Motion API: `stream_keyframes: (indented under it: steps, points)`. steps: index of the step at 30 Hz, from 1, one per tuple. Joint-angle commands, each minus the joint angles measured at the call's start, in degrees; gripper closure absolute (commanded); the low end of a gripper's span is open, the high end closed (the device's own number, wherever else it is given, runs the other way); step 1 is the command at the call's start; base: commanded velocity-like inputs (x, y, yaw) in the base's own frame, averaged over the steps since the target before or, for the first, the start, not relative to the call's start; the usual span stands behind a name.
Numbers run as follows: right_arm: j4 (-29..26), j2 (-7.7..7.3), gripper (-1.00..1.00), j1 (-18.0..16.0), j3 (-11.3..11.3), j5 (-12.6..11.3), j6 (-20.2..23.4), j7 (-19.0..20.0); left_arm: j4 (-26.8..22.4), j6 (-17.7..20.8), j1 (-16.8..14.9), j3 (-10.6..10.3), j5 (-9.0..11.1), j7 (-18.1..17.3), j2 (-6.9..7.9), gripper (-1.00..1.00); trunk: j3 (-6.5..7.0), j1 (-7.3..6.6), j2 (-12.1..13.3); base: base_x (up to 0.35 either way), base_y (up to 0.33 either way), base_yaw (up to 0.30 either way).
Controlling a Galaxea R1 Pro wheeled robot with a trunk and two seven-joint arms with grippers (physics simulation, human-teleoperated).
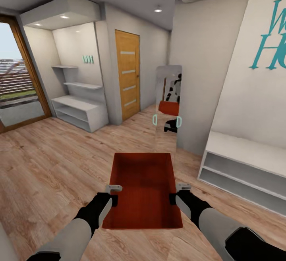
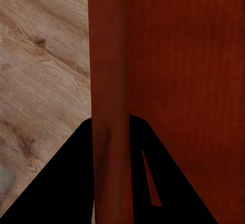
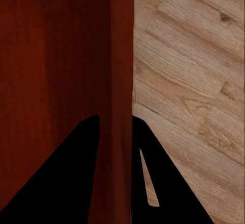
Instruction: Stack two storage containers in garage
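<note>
Both arms are carrying one storage container [image 1: 143, 189] out front at 12 o'clock, low and centred in the head view, open side up and empty. Left gripper [image 1: 114, 200] is clamping the bin's left long wall near the middle; left wrist view is showing that wall [image 2: 108, 106] running between its two dark fingers [image 2: 61, 183]. Right gripper [image 1: 176, 198] is doing the same on the right wall; right wrist view is showing that wall [image 3: 121, 106] pinched between its fingers [image 3: 66, 178]. So both are closed on the same bin. Robot is standing on light wood plank flooring [image 1: 51, 166], not concrete, so I'm judging we're in transit, garage not reached. A mirror panel [image 1: 168, 106] at 12 o'clock is reflecting the robot and the red bin. A honey-wood door [image 1: 128, 74] with frosted strips is sitting at 11 o'clock, shut; probably the route out, can't confirm. White shelving [image 1: 81, 110] at 10 o'clock, a white bench unit [image 1: 242, 162] at 2 o'clock. Progress: first bin lifted and being hauled; nothing placed yet. Left to do: drop this one on the garage floor, fetch the second, stack it
</note>
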Motion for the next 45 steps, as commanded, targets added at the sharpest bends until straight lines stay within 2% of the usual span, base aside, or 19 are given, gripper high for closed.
stream_keyframes:
  steps: [1, 13, 32, 45]
  points:
    - [-1.5, -0.06, 1.0, -0.1, 2.2, -1.3, 0.1, -0.4, 2.1, 3.1, 0.0, -0.7, -0.6, 0.4, 0.62, 1.0, -0.13, 0.07, -0.1, 0.322, 0.0, 0.268]
    - [-1.5, -0.15, 1.0, -0.1, 2.2, -1.3, 0.1, -0.4, 2.1, 3.1, 0.0, -0.7, -0.6, 0.4, 0.62, 1.0, -0.13, 0.07, -0.1, 0.322, 0.0, 0.243]
    - [-1.5, -0.07, 1.0, -0.1, 2.2, -1.3, 0.2, -0.4, 2.2, 3.1, 0.0, -0.7, -0.6, 0.4, 0.62, 1.0, -0.13, 0.07, -0.1, 0.322, 0.0, 0.011]
    - [-1.5, -0.06, 1.0, -0.1, 2.2, -1.3, 0.1, -0.4, 2.2, 3.1, 0.0, -0.7, -0.6, 0.4, 0.62, 1.0, -0.13, 0.07, -0.1, 0.322, 0.0, 0.246]
